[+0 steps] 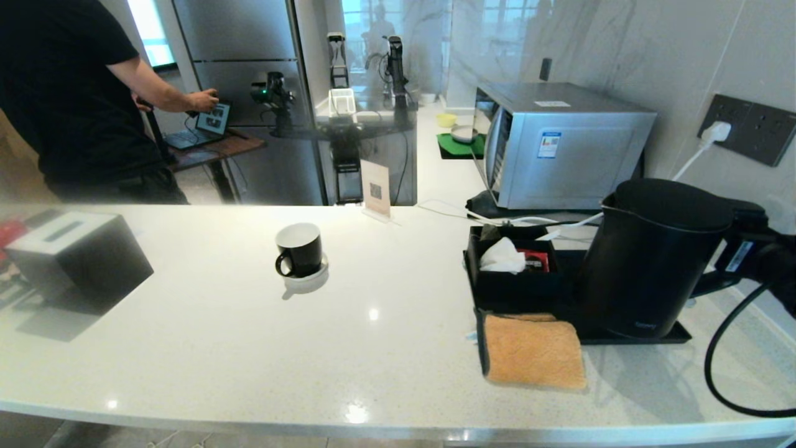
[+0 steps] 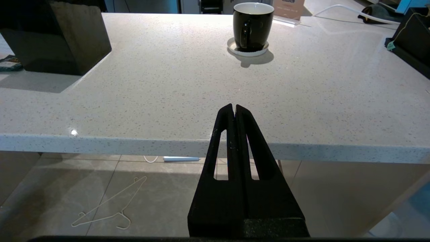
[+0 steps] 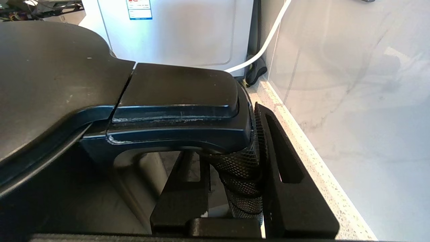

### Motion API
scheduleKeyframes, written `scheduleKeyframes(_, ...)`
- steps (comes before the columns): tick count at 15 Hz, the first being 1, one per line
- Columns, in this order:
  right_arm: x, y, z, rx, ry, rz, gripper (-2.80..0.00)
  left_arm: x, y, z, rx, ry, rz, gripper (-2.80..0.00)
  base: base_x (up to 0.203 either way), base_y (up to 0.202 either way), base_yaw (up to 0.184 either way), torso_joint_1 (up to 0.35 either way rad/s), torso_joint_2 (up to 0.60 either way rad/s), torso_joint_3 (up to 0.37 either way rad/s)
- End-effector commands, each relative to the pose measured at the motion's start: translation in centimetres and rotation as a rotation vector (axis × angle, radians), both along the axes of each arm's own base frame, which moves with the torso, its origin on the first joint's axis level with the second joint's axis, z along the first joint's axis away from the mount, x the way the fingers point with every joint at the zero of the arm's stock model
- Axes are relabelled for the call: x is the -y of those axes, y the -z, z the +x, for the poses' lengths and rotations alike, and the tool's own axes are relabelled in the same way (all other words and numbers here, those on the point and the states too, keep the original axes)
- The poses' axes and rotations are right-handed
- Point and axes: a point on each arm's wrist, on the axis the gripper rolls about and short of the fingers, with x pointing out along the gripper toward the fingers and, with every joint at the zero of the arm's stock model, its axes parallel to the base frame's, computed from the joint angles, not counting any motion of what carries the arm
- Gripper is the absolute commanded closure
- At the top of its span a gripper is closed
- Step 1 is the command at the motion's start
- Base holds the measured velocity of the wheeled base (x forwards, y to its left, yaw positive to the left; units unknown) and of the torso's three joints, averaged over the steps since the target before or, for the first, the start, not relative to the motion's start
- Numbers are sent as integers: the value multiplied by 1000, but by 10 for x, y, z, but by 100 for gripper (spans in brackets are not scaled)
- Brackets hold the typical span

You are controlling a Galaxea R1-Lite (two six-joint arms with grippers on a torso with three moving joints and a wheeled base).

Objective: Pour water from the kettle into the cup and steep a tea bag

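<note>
Kettle (image 1: 647, 261) handle clamped by the right gripper (image 3: 235, 188)
Cup (image 1: 300, 250) sits well off at the kettle's nine o'clock, handle toward seven; left gripper (image 2: 234, 111) hangs pinched shut and empty, clear of the counter

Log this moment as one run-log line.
right gripper: shut on kettle handle | kettle: on tray | left gripper: shut, parked before counter edge | cup: on saucer, empty | pour: not begun

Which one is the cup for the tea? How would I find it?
Look at the long white counter. Near its middle, left of the black tray holding the tall kettle, stands the cup on a small white saucer. It is the only small shiny black thing with a handle and a white inside.
</note>
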Motion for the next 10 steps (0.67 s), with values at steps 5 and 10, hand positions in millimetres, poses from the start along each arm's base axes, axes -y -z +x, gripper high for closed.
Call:
scheduleKeyframes(5,-2,-3,-2,7,-8,0,0,0,0,0,-1,-1,0,0,0,0,0,0,0,0)
scheduleKeyframes(10,-3,-1,-8,-1,-8,1,0,0,0,0,0,-1,1,0,0,0,0,0,0,0)
